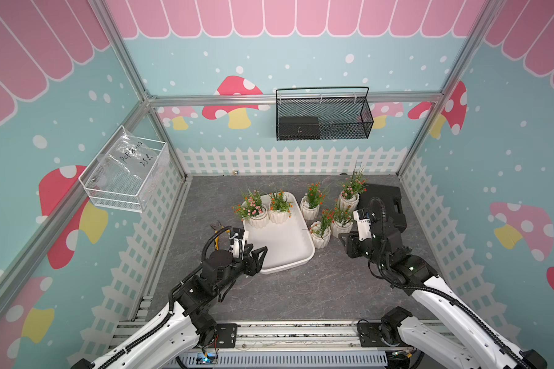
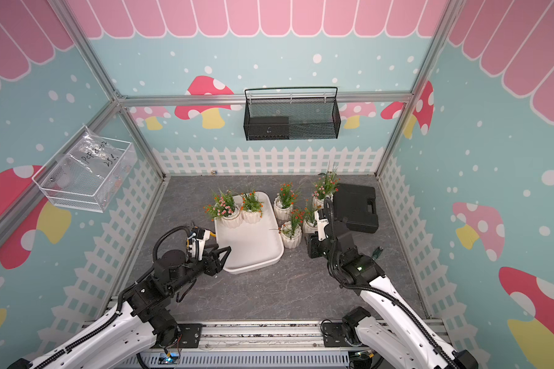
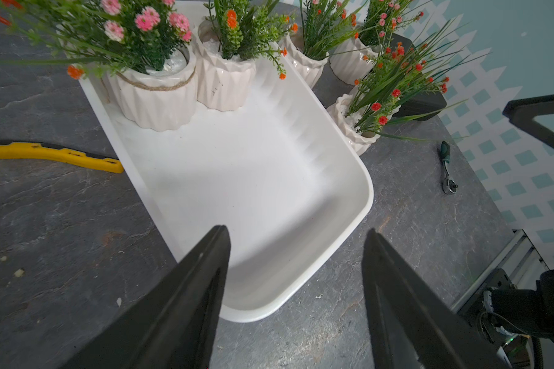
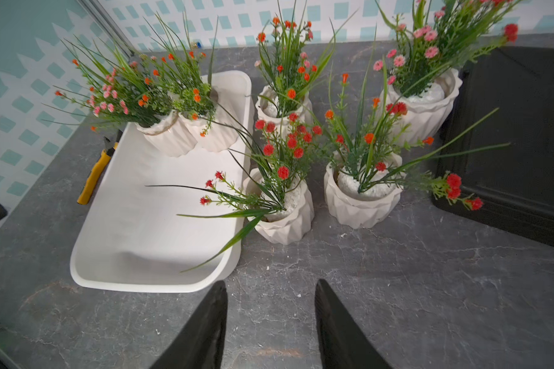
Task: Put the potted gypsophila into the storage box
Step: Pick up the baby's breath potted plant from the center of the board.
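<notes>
The storage box (image 1: 310,252) is a shallow white tray in the middle of the grey table, seen in both top views. Two potted gypsophila (image 1: 257,218) (image 1: 280,214) stand side by side at its far end. Several more pots stand on the table right of the tray, the nearest (image 4: 282,211) touching its side and another (image 4: 362,198) beside that one. My left gripper (image 3: 296,230) hangs open over the tray's near left corner, holding nothing. My right gripper (image 4: 271,283) is open above bare table, short of the two nearest pots.
A black hard case (image 1: 387,204) lies right of the pots, behind my right arm. Yellow-handled pliers (image 3: 52,153) lie left of the tray. A small ratchet driver (image 3: 446,169) lies on the right. A black mesh basket (image 1: 323,118) and a white wire basket (image 1: 125,179) hang on the walls.
</notes>
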`<move>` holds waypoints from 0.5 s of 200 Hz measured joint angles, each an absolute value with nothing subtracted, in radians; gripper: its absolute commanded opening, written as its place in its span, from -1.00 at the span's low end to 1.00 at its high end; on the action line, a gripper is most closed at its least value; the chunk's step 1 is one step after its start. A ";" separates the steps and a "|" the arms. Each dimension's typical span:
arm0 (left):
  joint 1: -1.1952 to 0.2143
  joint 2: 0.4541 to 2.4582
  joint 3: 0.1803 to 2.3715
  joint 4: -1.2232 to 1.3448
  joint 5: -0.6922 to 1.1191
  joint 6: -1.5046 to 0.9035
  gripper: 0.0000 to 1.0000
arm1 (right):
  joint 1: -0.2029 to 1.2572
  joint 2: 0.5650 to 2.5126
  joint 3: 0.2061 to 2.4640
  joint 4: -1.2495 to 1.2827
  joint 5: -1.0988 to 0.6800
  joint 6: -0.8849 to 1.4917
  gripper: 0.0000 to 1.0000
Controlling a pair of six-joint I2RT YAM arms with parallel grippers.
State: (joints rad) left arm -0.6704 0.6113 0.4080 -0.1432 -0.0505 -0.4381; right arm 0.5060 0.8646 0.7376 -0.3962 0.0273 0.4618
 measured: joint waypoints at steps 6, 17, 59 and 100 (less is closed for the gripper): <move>-0.670 0.611 0.408 -0.143 -0.051 -0.438 0.32 | 0.506 0.890 0.738 -0.395 0.028 0.461 -0.05; -0.670 0.609 0.406 -0.140 -0.051 -0.438 0.32 | 0.506 0.943 0.738 -0.395 0.030 0.459 -0.05; -0.676 0.597 0.398 -0.138 -0.051 -0.439 0.32 | 0.505 1.099 0.739 -0.360 0.029 0.450 -0.12; -0.681 0.596 0.398 -0.138 -0.051 -0.439 0.32 | 0.469 1.208 0.759 -0.314 0.009 0.440 -0.24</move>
State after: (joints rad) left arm -0.6807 0.5964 0.3981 -0.1375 -0.0505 -0.4385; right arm 0.4694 1.2076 0.7589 -0.3141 0.0086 0.4404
